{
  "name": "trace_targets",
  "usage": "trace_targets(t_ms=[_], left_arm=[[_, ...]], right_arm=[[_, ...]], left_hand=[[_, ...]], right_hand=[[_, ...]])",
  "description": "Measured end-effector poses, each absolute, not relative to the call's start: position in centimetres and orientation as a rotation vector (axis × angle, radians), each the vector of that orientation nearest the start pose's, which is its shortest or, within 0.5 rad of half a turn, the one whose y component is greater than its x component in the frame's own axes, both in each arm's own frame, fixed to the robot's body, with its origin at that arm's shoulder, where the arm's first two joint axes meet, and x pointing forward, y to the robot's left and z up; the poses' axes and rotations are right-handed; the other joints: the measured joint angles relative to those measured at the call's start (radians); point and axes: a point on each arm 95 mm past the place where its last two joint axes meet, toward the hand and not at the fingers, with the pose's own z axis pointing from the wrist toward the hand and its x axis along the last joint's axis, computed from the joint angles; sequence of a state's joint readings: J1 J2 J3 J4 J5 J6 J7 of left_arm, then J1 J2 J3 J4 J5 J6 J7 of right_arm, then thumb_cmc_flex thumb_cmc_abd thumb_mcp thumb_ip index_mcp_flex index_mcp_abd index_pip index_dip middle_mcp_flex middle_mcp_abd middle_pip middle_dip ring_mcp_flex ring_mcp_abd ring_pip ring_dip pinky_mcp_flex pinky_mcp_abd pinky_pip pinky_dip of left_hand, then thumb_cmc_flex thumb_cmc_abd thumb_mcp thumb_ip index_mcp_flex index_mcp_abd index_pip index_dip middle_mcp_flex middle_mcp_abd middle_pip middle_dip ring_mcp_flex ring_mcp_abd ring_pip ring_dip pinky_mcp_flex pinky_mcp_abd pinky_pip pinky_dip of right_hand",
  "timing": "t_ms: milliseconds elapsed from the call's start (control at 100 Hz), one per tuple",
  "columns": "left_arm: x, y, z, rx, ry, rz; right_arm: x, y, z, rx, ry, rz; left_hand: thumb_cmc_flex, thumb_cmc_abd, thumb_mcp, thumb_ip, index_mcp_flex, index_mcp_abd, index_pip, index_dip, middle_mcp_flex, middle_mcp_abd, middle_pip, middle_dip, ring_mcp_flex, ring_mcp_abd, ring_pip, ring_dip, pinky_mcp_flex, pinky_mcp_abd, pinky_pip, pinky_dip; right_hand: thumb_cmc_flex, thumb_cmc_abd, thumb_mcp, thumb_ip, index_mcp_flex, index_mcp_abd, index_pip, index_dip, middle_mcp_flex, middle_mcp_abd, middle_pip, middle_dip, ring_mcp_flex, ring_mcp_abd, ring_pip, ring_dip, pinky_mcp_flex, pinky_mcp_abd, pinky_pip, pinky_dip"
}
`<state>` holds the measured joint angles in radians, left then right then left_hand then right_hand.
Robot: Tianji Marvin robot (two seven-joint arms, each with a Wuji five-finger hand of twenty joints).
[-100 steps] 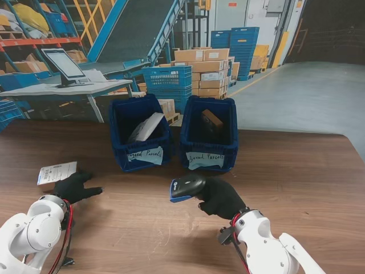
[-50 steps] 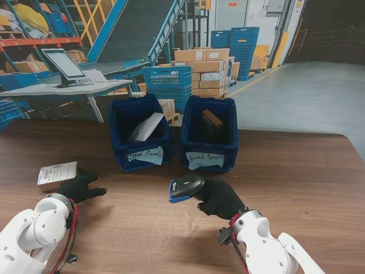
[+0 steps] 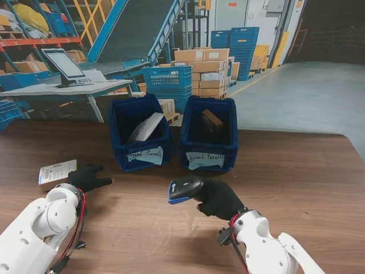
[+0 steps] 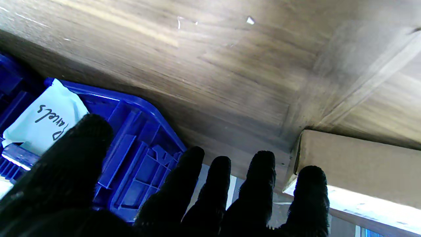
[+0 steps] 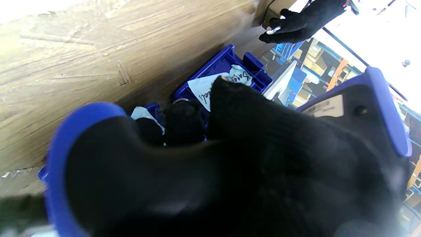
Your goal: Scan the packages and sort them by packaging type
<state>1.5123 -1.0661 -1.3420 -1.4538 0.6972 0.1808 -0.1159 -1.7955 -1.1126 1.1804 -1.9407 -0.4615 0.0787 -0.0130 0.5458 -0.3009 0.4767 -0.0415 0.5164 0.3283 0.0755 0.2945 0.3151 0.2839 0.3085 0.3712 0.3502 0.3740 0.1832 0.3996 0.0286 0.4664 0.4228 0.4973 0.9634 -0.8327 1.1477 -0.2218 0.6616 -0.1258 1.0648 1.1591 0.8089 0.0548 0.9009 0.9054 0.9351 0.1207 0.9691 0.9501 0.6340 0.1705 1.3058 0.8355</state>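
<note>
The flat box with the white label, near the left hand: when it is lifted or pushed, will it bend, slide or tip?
The flat box looks like cardboard with straight edges, so it probably stays stiff. It lies low and flat on the smooth wooden table, so a push would likely slide it, not tip it. It seems light. The left hand is open beside it.

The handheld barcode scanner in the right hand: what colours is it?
Black with blue trim, held in the right hand; clearest in the stand view.

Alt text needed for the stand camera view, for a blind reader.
A black-gloved right hand holds a black and blue barcode scanner above a brown wooden table, while the open left hand reaches beside a white-labelled cardboard box. Two blue labelled plastic bins sit farther back.
</note>
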Motion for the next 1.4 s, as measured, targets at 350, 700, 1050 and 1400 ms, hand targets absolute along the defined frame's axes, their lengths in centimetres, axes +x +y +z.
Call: trace_targets(t_ms=[350,700,1050,1400], left_arm=[[43.8,9.6,-35.0,-1.734,1.212,-1.252],[43.5,9.7,-33.5,-1.701,1.197,-1.26],[41.1,12.6,-31.0,-1.657,1.179,-1.21],[41.5,17.4,-30.9,-1.651,1.161,-1.117]], right_arm=[[32.2,6.5,-29.0,-2.044,-1.437,-2.277],[32.4,6.6,-29.0,-2.04,-1.436,-2.28],[32.5,6.9,-29.1,-2.024,-1.428,-2.301],[33.0,8.2,-29.2,-1.99,-1.422,-2.315]], left_hand=[[0.0,0.0,0.0,0.0,0.0,0.0,0.0,0.0,0.0,0.0,0.0,0.0,-0.013,0.0,-0.002,-0.012,0.0,-0.002,-0.013,-0.003],[0.0,0.0,0.0,0.0,0.0,0.0,0.0,0.0,0.0,0.0,0.0,0.0,-0.013,0.0,-0.002,-0.022,0.0,-0.002,-0.021,-0.015],[0.001,0.022,0.002,0.0,0.0,0.0,0.0,0.0,0.0,0.0,0.0,0.0,-0.013,0.0,-0.002,-0.022,0.0,-0.012,-0.024,-0.025],[-0.005,0.031,-0.034,0.0,-0.046,-0.001,-0.001,0.008,-0.026,0.0,-0.009,-0.004,-0.069,-0.001,-0.026,-0.036,-0.011,-0.017,-0.026,-0.029]], right_hand=[[0.0,0.0,0.0,0.0,0.0,0.0,0.0,0.0,0.0,0.0,0.0,0.0,0.0,0.0,0.0,0.0,0.0,0.0,0.0,0.0],[0.0,0.0,0.0,0.0,0.0,0.0,0.0,0.0,0.0,0.0,0.0,0.0,0.0,0.0,0.0,0.0,0.0,0.0,0.0,0.0],[0.0,0.0,0.0,0.0,0.0,0.0,0.0,0.0,0.0,0.0,0.0,0.0,0.0,0.0,0.0,0.0,0.0,0.0,0.0,0.0],[0.0,0.0,0.0,0.0,0.0,0.0,0.0,0.0,0.0,0.0,0.0,0.0,0.0,0.0,0.0,0.0,0.0,0.0,0.0,0.0]])
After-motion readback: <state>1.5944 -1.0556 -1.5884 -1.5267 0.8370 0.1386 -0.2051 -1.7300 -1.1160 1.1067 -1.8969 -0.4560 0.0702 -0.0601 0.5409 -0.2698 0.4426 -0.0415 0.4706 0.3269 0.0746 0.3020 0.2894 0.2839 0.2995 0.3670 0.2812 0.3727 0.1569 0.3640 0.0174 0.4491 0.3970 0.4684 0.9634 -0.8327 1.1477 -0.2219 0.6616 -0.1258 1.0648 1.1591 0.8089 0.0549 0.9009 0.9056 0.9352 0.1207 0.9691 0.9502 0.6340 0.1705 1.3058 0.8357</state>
